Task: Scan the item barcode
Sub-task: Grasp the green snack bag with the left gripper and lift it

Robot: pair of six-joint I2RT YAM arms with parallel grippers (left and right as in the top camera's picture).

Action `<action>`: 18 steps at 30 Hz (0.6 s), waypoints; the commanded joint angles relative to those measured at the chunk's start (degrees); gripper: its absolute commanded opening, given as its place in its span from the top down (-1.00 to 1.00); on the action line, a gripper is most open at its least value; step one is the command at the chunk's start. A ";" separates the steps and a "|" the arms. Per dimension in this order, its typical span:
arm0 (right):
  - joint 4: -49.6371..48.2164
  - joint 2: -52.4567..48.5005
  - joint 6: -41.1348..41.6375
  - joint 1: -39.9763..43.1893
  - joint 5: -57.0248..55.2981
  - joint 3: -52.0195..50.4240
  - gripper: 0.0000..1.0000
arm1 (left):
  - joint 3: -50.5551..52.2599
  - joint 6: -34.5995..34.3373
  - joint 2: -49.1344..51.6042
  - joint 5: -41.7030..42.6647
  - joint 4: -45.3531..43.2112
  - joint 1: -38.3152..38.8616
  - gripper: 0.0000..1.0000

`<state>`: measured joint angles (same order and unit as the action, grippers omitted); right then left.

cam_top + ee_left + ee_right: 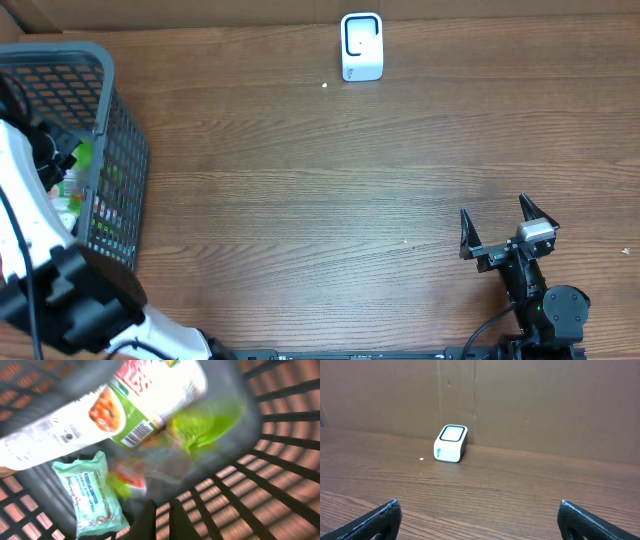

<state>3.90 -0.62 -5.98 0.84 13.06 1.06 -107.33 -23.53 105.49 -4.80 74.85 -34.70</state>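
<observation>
With the left gripper clenched inside the grey plastic mesh basket at far left, on what cannot be told through blur, that gripper should be opened and moved to reach again for an item in the basket, the right gripper being kept spread.

A brown wood-grain counter fills the overhead view. At its 9 o'clock edge stands a grey mesh basket with a thick rim and gridded walls. A tiny white speck lies on the wood toward 12 o'clock. A plain cardboard wall with vertical seams rises along the 12 o'clock edge.
</observation>
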 commanded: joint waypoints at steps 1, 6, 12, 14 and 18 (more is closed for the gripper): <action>-0.39 0.46 0.35 -0.09 -0.61 -0.61 -1.00 | -2.08 2.38 -8.07 1.44 -0.09 -0.09 0.92; -0.39 0.46 0.35 -0.09 -0.61 -0.61 -1.00 | -2.05 2.38 -14.60 1.16 -0.11 -0.09 0.92; -0.39 0.46 0.35 -0.09 -0.61 -0.61 -1.00 | -0.07 2.29 -14.16 -0.11 1.31 -0.55 -0.55; -0.39 0.46 0.35 -0.09 -0.61 -0.61 -1.00 | 1.97 1.88 -12.63 0.39 1.77 -0.98 -0.81; -0.39 0.46 0.35 -0.09 -0.61 -0.61 -1.00 | 5.73 -0.59 -9.11 0.55 1.64 -1.53 -0.99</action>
<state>3.90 -0.62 -6.00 0.84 13.06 1.06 -104.90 -22.35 92.79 -4.34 76.36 -35.40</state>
